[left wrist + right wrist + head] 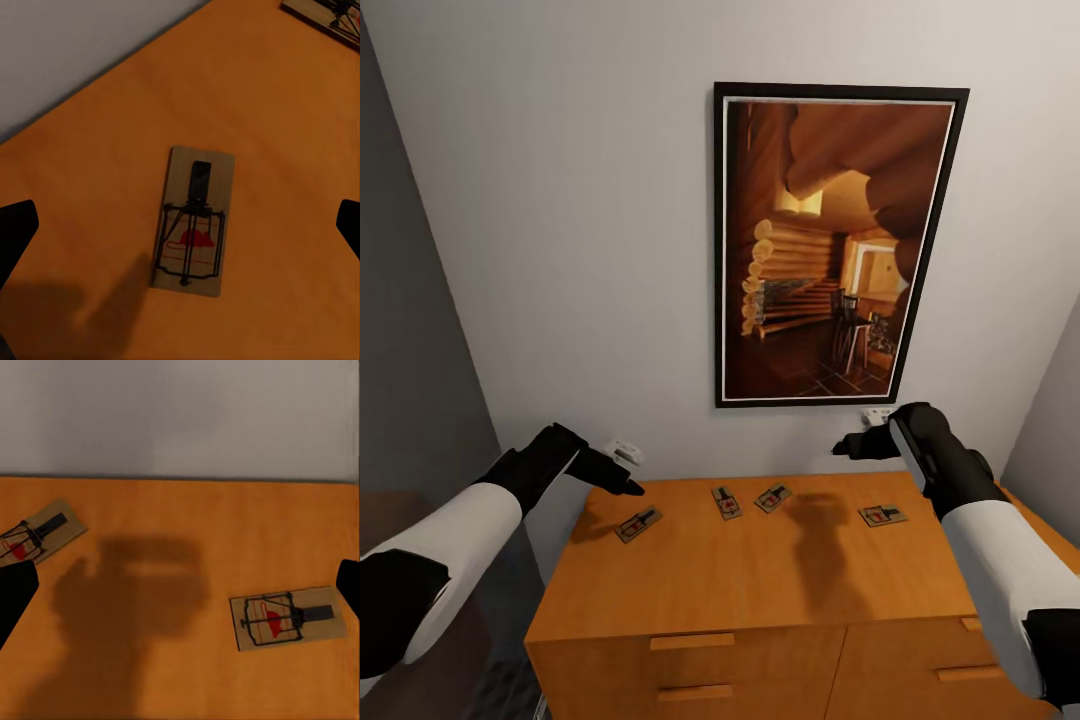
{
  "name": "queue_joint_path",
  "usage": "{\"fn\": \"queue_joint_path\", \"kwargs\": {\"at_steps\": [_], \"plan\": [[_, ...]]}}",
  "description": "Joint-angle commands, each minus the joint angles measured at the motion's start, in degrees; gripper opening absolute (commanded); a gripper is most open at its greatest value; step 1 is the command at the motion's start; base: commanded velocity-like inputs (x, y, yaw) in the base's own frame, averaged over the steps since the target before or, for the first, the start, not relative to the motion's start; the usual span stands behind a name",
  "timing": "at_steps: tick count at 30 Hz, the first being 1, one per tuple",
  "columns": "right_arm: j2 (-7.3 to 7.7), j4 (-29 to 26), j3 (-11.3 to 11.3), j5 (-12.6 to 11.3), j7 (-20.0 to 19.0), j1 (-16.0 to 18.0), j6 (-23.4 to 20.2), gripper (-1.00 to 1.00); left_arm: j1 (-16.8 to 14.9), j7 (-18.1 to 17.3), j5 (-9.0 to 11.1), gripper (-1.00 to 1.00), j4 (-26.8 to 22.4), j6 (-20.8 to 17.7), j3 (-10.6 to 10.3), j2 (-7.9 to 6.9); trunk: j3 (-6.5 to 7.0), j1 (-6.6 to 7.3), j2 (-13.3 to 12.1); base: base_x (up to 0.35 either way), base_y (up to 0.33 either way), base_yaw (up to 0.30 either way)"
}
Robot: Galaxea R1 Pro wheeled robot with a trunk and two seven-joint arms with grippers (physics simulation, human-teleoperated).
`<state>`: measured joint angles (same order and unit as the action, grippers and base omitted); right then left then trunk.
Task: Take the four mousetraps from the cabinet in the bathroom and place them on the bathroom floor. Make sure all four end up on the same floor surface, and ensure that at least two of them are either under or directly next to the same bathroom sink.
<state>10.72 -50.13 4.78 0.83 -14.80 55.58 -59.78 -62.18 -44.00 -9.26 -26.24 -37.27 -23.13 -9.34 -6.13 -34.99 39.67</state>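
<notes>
Since all four mousetraps lie flat on the cabinet (760, 590) top, bring your left gripper (622, 484), its fingers spread wide and empty, straight down over the leftmost mousetrap (638, 523). Pinch its long edges, clear of the wire. Your right gripper (850, 446) hovers parted above bare cabinet top, left of the rightmost trap (882, 515).

Both arms share one look: a smooth white shell along the forearm, then matte black from the wrist onward. The left arm (455, 545) has a black band low on its white sleeve and a rounded black wrist housing tapering to a slim dark pincer (622, 484). The right arm (985, 545) carries a bulky black cylindrical wrist with a pale grey stripe along its edge, ending in a black pincer (847, 446). In the wrist views the fingertips (15, 236) read as plain black blunt wedges.
</notes>
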Motion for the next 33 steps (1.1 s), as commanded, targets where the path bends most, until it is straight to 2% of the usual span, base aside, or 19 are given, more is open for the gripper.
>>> {"fn": "queue_joint_path", "kwargs": {"at_steps": [1, 3, 4, 9, 13, 16, 18, 26, 33], "plan": [[0.41, -0.1, 0.2, 0.0, -0.1, 0.1, -0.2, 1.0, 0.0, -0.4, -0.6, 1.0, -0.1, -0.1, -0.1, -0.01, -0.11, -0.02, 0.1, 0.0, 0.0, 0.0], [1.22, -0.1, 0.1, 0.0, -0.1, 0.1, -0.2, 1.0, 0.0, -0.5, -0.6, 1.0, -0.1, -0.1, -0.1, 0.0, -0.11, -0.02, 0.1, 0.0, 0.0, 0.0], [2.56, -0.1, 0.1, 0.0, -0.1, 0.1, -0.2, 1.0, 0.0, -0.5, -0.6, 1.0, -0.1, -0.1, -0.1, 0.01, -0.11, -0.02, 0.1, 0.0, 0.0, 0.0], [4.22, -0.1, 0.1, 0.1, -0.2, 0.1, -0.2, 1.0, 0.0, -0.5, -0.6, 1.0, -0.1, -0.1, -0.2, 0.02, -0.11, -0.02, 0.1, 0.0, 0.0, 0.0], [5.87, -0.1, 0.1, 0.1, -0.2, 0.1, -0.2, 1.0, 0.0, -0.6, -0.6, 1.0, -0.1, -0.1, -0.5, 0.06, -0.83, -0.9, 1.7, 0.0, 0.0, 0.0], [7.65, 0.0, 0.2, 0.1, -0.3, 0.1, -0.2, 1.0, 0.0, -0.7, -0.6, 1.0, -0.1, -0.1, -1.2, 0.08, -1.36, -1.56, 2.9, 0.0, 0.0, 0.0], [8.22, 0.0, 0.4, 0.1, -0.3, 0.1, -0.2, 1.0, 0.0, -0.7, -0.6, 1.0, -0.1, -0.1, -1.3, 0.09, -1.72, -2.0, 3.7, 0.0, 0.0, 0.0], [10.17, 1.9, 1.8, 0.0, -0.4, 0.1, -0.2, 1.0, 0.0, -0.9, -0.6, 1.0, -0.1, -0.2, -1.7, 0.11, -1.72, -2.0, 3.7, 0.0, 0.0, 0.0], [10.49, 3.3, 2.1, 0.0, -0.4, 0.1, -0.2, 1.0, 0.0, -1.0, -0.6, 1.0, -0.1, -0.2, -1.7, 0.11, -1.72, -2.0, 3.7, 0.0, 0.0, 0.0]]}}
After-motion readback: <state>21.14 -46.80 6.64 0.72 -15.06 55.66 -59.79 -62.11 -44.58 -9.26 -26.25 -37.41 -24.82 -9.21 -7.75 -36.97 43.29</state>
